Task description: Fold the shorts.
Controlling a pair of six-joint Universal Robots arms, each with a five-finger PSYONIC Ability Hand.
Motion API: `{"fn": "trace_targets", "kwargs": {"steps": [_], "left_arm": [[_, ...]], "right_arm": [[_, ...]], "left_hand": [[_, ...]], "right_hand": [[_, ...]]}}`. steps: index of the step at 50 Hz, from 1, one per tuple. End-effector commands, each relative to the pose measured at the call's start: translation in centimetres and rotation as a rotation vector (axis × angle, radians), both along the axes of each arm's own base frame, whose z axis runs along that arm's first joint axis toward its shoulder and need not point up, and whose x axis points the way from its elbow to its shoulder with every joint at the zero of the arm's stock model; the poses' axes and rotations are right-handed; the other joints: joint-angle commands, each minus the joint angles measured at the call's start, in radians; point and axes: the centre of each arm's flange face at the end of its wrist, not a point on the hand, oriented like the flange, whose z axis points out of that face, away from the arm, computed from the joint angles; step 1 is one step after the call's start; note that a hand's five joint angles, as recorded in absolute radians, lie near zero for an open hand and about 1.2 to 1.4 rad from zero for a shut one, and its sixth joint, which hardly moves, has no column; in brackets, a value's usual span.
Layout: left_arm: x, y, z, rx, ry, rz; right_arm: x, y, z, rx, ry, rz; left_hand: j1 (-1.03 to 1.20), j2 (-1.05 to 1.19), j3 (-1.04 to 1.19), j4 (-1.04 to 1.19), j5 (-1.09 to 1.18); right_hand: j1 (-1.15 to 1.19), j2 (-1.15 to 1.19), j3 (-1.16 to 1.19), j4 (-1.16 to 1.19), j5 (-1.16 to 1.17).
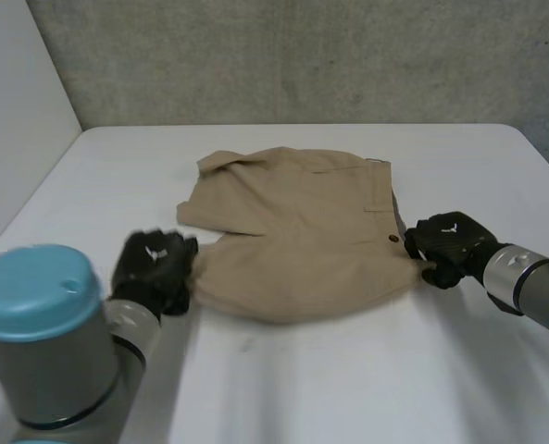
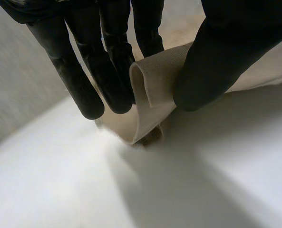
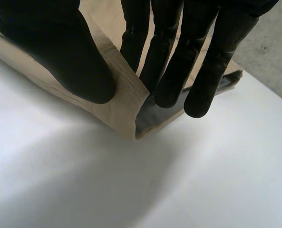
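The tan shorts lie in the middle of the white table, their near edge lifted by both hands, waistband and button toward the right. My left hand is at their near-left corner. In the left wrist view its fingers and thumb pinch a raised fold of the tan cloth. My right hand is at the near-right corner by the waistband. There its thumb and fingers clamp the cloth edge, whose dark inner lining shows beneath.
My left arm's light-blue cap stands in the near-left foreground. A grey wall runs behind the table's far edge, and a white panel stands at the left. Bare tabletop stretches in front of the shorts.
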Motion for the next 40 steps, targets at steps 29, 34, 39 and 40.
{"fn": "trace_targets", "kwargs": {"steps": [29,34,39,40], "left_arm": [[3.8,5.4,4.6,0.193,-0.057,-0.095],[4.3,7.5,6.5,0.223,-0.044,-0.161],[4.5,9.0,7.4,0.279,-0.015,-0.247],[4.5,9.0,7.4,0.287,-0.011,-0.250]], "right_arm": [[-0.7,6.9,6.0,0.188,0.125,0.082],[-2.4,9.0,8.0,0.223,0.203,0.095],[-3.8,10.1,9.7,0.210,0.239,0.095],[-4.0,10.1,9.7,0.210,0.243,0.091]], "left_hand": [[0.304,0.206,0.212,0.197,0.285],[0.304,0.206,0.212,0.197,0.285],[0.304,0.206,0.212,0.197,0.285],[0.304,0.206,0.212,0.197,0.285]], "right_hand": [[0.475,0.227,0.218,0.208,0.242],[0.475,0.227,0.218,0.208,0.242],[0.475,0.227,0.218,0.208,0.242],[0.475,0.227,0.218,0.208,0.242]]}}
